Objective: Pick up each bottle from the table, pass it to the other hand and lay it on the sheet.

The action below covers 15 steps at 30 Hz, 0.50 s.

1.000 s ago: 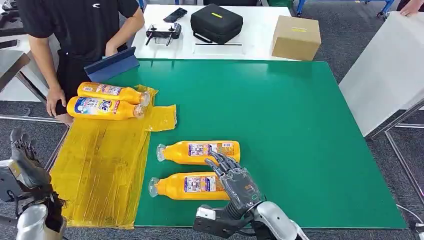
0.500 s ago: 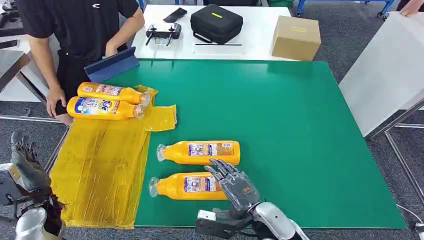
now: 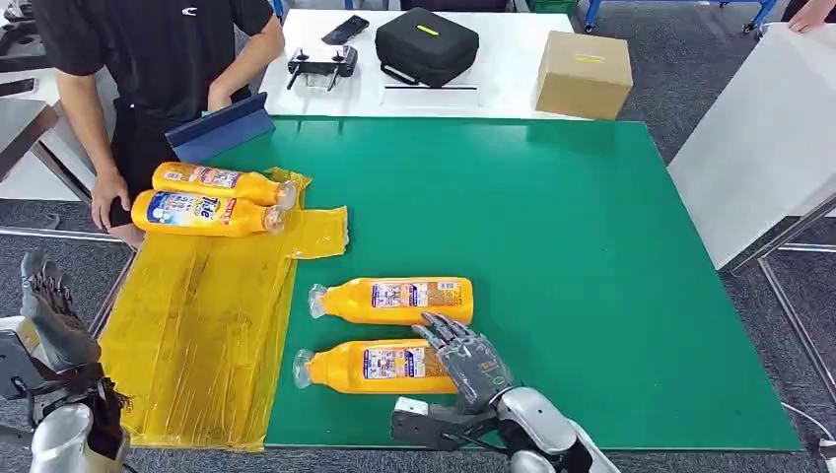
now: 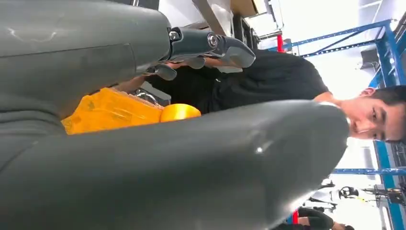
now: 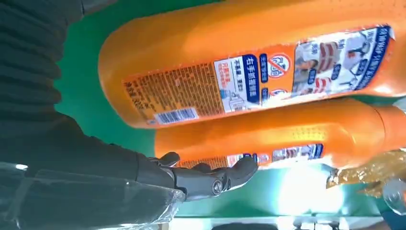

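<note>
1. The nearest orange plastic bottle with the printed label (image 3: 375,367) lies on its side on the green tabletop (image 3: 552,236), near the front edge, just right of the yellow plastic sheet (image 3: 197,325).
2. Its long axis runs left to right; the clear cap points left toward the sheet, the flat base right.
3. The right hand (image 3: 468,360) hovers at the base end with its fingers spread, holding nothing.
4. To grasp well, I judge it should settle across the label, fingers wrapping over the body, clear of the second orange bottle (image 3: 394,299) just beyond.
5. The left hand (image 3: 49,315) waits open and empty, left of the sheet.
6. Two more orange bottles (image 3: 212,197) already rest on the sheet's far end.
</note>
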### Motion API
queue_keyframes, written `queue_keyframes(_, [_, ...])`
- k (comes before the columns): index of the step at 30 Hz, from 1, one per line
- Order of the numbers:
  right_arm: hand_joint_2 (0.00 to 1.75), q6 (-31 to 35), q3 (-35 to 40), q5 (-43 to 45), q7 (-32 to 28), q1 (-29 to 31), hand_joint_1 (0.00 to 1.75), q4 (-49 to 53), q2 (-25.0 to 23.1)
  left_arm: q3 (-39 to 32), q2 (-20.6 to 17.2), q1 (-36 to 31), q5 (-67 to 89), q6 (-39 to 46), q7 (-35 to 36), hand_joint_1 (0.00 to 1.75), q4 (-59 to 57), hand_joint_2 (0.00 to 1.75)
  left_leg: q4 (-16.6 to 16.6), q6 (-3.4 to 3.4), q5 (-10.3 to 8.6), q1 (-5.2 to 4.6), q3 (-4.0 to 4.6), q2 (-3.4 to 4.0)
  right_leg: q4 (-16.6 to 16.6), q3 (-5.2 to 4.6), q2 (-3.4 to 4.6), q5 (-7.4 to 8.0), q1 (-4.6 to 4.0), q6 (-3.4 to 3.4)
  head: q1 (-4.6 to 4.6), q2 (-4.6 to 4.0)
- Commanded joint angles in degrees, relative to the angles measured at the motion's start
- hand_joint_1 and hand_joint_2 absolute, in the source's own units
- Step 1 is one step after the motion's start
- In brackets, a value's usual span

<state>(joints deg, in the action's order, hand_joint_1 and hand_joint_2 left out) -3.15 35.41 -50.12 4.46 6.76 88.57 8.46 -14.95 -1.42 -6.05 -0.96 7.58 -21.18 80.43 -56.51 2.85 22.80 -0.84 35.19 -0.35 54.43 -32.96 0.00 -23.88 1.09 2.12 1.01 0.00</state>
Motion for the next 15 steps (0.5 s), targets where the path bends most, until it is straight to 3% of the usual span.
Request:
queue_keyframes(1, [1.75, -1.7, 3.9, 2.5, -0.4, 7.5, 0.0, -11.4, -2.2, -1.1, -0.2, -1.4, -0.3, 0.4, 0.1, 0.0, -3.3, 0.0, 0.1, -0.18, 0.07, 0.03, -0.25, 0.18, -0.1, 0.21, 0.16, -0.01, -0.03, -0.11, 0.0, 0.0])
queue_keyframes(15, [1.75, -3.5, 6.9, 4.1, -0.7, 9.7, 0.0, -13.8, -2.6, -0.5, -0.4, -3.0, -0.9, 0.3, -0.2, 0.0, -4.4, 0.0, 0.0, -0.16, 0.04, 0.05, -0.2, 0.03, 0.0, 0.19, 0.01, -0.04, -0.02, -0.1, 0.02, 0.0])
